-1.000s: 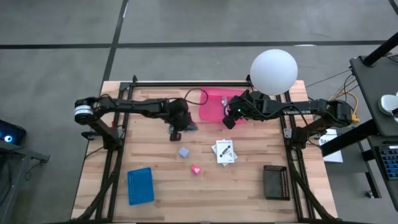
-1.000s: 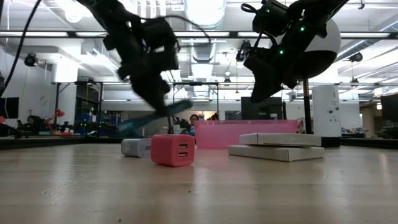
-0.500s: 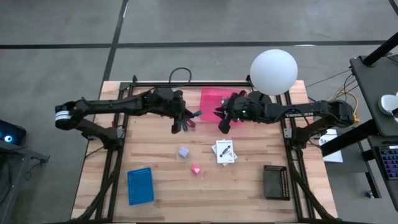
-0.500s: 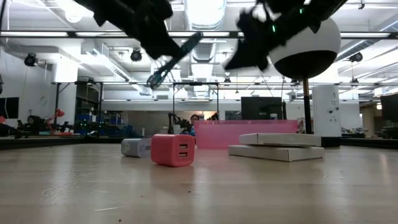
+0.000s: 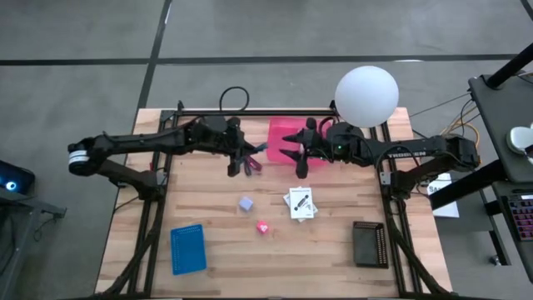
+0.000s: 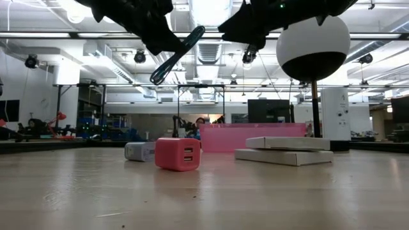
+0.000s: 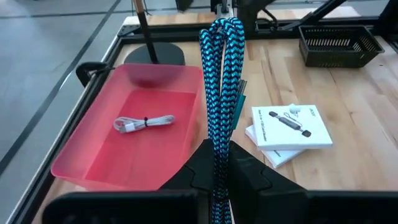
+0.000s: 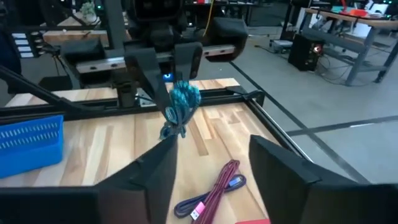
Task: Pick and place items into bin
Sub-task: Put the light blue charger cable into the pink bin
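The left gripper [image 5: 247, 158] is hanging in the air just beside the near-left edge of the pink bin [image 5: 279, 148], its jaws pinching a teal-and-black braided cord [image 7: 221, 93]. In the left wrist view the cord is rising as a folded bundle out of the pinch, with the bin lying ahead and to one side, not under it. That is the main risk as I judge it: if the jaws are letting go from here, the cord is likely dropping on the bin's rim or on the tabletop [image 5: 208, 208] beside it. The bundle is also loose, so a loop could be snagging on a finger at release.

The right gripper [image 5: 298, 154] is hovering over the bin with its jaws spread and nothing between them. Both grippers are crowding the same bin, so a straight move inward by the left arm could be bringing the two into contact.

A white cable [image 7: 144, 123] is already lying in the bin. A red cord [image 8: 214, 188] is lying on the tabletop below the left gripper. The lavender cube [image 5: 246, 202], the pink piece [image 5: 262, 227] and the white card [image 5: 301, 202] are waiting on the tabletop, well apart from either gripper.
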Controlling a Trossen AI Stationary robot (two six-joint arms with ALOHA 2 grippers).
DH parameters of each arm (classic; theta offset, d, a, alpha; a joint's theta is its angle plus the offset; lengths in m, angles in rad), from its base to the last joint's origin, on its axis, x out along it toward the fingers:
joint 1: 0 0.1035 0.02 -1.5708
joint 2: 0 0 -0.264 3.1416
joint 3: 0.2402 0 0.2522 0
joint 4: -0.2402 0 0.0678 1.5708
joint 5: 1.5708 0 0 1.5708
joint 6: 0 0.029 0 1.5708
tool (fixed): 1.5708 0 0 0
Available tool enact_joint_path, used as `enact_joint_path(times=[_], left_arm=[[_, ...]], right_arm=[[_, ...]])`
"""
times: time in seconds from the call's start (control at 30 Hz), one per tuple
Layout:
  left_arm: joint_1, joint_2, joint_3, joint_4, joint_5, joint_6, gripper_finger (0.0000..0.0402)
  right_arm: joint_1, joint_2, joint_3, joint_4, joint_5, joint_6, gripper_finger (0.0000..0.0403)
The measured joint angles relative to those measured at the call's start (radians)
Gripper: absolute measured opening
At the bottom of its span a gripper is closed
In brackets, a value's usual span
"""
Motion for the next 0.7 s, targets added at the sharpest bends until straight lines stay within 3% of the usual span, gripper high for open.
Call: enact_joint_path(times=[0.2, 0.4, 0.7], left_arm=[[0.000, 0.004, -0.005, 0.008, 0.000, -0.001, 0.0008], [0.000, 0.004, -0.008, 0.065, 0.003, 0.000, 0.0008], [0.000, 0.004, -0.009, 0.104, 0.004, -0.001, 0.0008]], right_arm=[[0.000, 0.000, 0.000, 0.024, -0.015, -0.002, 0.0226], [0.001, 0.000, 0.000, 0.082, -0.056, -0.107, 0.0228], [-0.004, 0.000, 0.000, 0.114, -0.052, -0.033, 0.0228]])
